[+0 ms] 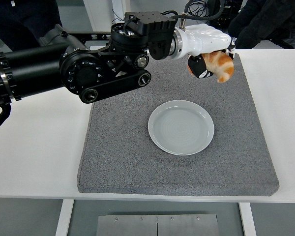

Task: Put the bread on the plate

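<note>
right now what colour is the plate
Pale grey-green plate, plain, clearest in the head view.

Bright, even overhead light; sharp focus.
</note>
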### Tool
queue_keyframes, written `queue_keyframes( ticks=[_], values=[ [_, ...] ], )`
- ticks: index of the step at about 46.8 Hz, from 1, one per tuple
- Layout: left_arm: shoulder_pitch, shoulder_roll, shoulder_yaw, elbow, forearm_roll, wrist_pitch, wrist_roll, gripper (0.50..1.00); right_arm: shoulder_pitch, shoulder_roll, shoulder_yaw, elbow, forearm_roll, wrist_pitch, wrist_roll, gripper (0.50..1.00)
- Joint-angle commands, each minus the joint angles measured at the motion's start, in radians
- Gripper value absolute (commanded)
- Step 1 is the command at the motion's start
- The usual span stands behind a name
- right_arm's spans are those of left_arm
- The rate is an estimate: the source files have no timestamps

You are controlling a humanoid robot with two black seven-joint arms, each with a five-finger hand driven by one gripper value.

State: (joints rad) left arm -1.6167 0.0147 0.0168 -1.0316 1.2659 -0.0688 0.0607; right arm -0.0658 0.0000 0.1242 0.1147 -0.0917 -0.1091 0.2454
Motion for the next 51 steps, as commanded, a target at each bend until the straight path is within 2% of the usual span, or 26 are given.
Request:
queue_keyframes(
  ticks=[1,13,19,38,51],
  values=[
    [0.004,-0.015,0.0,0.027,0.0,0.0,-0.001,0.5,0.0,0.0,0.0,-0.001,0.0,0.0,0.0,1.0],
    [0.038,-0.015,0.011,0.048,0.004,0.0,-0.005,0.5,0.0,0.0,0.0,0.0,0.0,0.0,0.0,1.0],
    [0.049,-0.015,0.071,0.048,0.007,0.001,-0.018,0.5,0.0,0.0,0.0,0.0,0.001,0.0,0.0,1.0],
    [0.101,-0.015,0.084,0.048,0.012,0.001,-0.055,0.5,0.0,0.0,0.0,-0.001,0.0,0.0,0.0,1.0],
    [0.138,-0.015,0.144,0.047,0.047,0.001,-0.073,0.5,0.0,0.0,0.0,0.0,0.0,0.0,0.0,1.0]
  ],
)
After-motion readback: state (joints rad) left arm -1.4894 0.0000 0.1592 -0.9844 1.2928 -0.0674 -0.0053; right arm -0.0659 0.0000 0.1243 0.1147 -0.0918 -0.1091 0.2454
